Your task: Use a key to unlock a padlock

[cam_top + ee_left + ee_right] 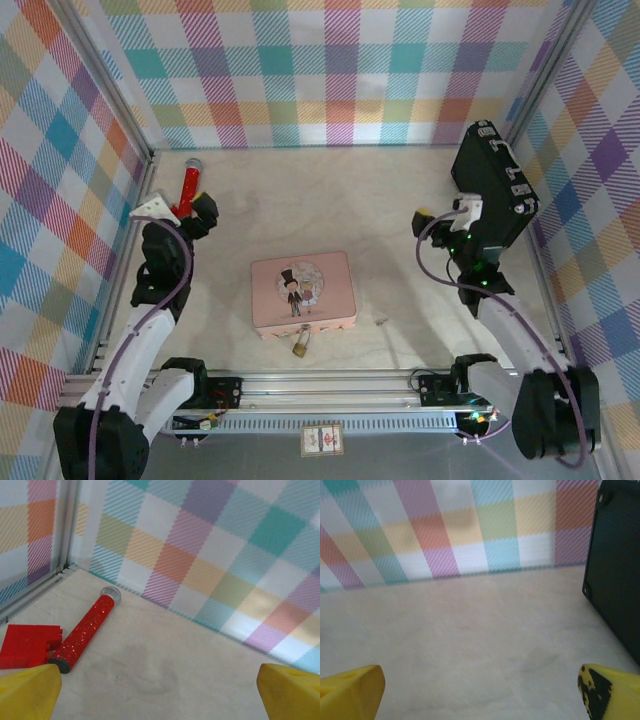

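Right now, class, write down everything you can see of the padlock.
The padlock is tiny, with a brass-coloured body and a silvery shackle, both metal by their look. It lies on the table against the near edge of the pink tin box, shackle towards the box. Whether the shackle is shut or hooked to the box is too small to tell.

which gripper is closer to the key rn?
Right. The right gripper hangs open beyond the key, slightly to its right. The left gripper, also open, is well off to the key's left, across the pink tin, beside the red tube.
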### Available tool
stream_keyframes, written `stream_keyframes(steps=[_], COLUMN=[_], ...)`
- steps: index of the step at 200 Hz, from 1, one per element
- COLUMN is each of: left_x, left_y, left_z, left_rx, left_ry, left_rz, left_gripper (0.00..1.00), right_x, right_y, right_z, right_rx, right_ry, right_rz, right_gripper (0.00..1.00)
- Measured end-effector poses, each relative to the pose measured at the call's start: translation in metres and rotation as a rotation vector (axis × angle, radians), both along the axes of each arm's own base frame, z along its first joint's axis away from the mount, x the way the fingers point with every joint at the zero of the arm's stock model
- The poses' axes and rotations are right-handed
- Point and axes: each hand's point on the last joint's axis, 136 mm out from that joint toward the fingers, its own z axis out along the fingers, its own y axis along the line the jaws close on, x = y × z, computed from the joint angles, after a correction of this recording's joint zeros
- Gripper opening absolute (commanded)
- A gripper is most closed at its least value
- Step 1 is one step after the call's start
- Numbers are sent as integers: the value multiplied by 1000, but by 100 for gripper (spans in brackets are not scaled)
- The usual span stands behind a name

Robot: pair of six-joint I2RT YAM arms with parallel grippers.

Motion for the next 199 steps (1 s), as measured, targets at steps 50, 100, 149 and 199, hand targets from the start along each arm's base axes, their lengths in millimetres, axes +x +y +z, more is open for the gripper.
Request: stream_keyframes(steps=[50, 100, 149, 199], left_x=[-35, -54, -82, -103], left_y=[1, -43, -87, -112], left_z=[-28, -85, -117, -118], left_rx=[-156, -237, -212, -119], left_ry=[199, 433, 603, 517], left_rz=[39, -179, -372, -478], left_gripper=[100, 100, 100, 100], right_x=[-39, -66, -96, -134], right_y=[-8, 0, 29, 70], right_z=[75, 22, -19, -67], right_rx=[273, 284, 243, 185], right_ry=[39, 325, 604, 869], right_rz=[-82, -72, 20, 106], right_gripper=[99, 99, 99, 92])
